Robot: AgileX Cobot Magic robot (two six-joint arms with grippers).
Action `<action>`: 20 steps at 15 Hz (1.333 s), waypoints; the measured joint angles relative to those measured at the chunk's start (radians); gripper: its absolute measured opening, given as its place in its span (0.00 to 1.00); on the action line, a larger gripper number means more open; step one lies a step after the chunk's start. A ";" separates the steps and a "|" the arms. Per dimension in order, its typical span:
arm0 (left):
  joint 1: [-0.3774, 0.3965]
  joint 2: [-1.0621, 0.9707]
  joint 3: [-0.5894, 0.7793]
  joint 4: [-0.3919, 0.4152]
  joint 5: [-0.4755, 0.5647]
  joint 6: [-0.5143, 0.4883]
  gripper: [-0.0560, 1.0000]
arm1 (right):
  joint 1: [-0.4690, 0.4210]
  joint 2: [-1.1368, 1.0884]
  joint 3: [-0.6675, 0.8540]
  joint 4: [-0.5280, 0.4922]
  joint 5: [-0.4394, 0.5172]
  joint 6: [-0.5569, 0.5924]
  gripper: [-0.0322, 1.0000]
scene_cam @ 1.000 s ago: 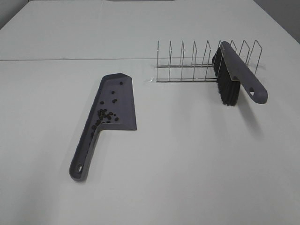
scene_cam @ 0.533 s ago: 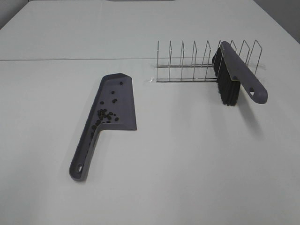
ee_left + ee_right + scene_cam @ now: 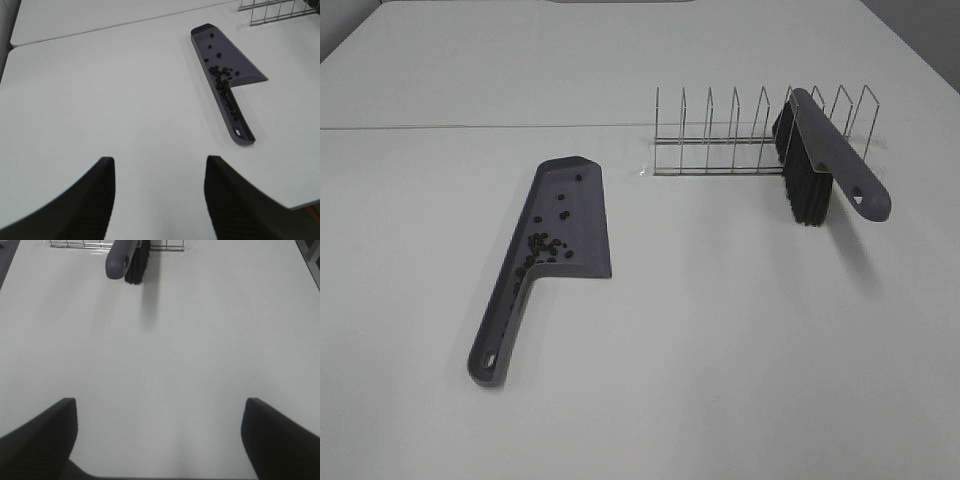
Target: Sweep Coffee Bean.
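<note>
Nothing has moved over the last second: the coffee beans lie in the dustpan, left of centre. The right gripper gapes wide, the left is part open, both empty; sweeping looks finished.

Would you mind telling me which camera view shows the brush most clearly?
The exterior high view: the whole brush shows, propped in the wire rack, grey handle and black bristles both visible. The right wrist view catches only its handle end and bristles at the frame edge. The left wrist view misses it.
</note>
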 joint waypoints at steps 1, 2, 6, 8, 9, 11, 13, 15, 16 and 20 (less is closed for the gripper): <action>0.000 -0.005 0.000 0.000 0.000 0.000 0.55 | 0.000 -0.025 0.000 0.000 0.000 0.000 0.84; 0.000 -0.005 0.001 0.000 0.000 0.000 0.55 | 0.000 -0.057 0.000 0.000 0.000 0.000 0.84; -0.003 -0.005 0.001 0.000 0.000 0.000 0.55 | 0.000 -0.092 0.000 0.000 0.000 0.000 0.84; -0.018 -0.005 0.001 0.000 0.000 0.000 0.55 | 0.000 -0.092 0.000 0.000 0.000 0.000 0.84; -0.019 -0.005 0.001 0.000 0.000 0.000 0.55 | 0.000 -0.092 0.000 0.000 0.000 0.000 0.84; -0.019 -0.005 0.001 0.000 0.000 0.001 0.55 | 0.000 -0.092 0.000 0.000 0.000 0.000 0.84; -0.019 -0.005 0.001 0.000 0.000 0.001 0.55 | 0.000 -0.092 0.000 0.000 0.000 0.000 0.84; -0.019 -0.005 0.001 0.000 0.000 0.001 0.55 | 0.000 -0.092 0.000 0.000 0.000 0.000 0.84; -0.019 -0.005 0.001 0.000 0.000 0.001 0.55 | 0.000 -0.092 0.000 0.000 0.000 0.000 0.84; -0.019 -0.006 0.001 0.000 0.000 0.001 0.55 | 0.000 -0.092 0.000 0.000 0.000 0.000 0.84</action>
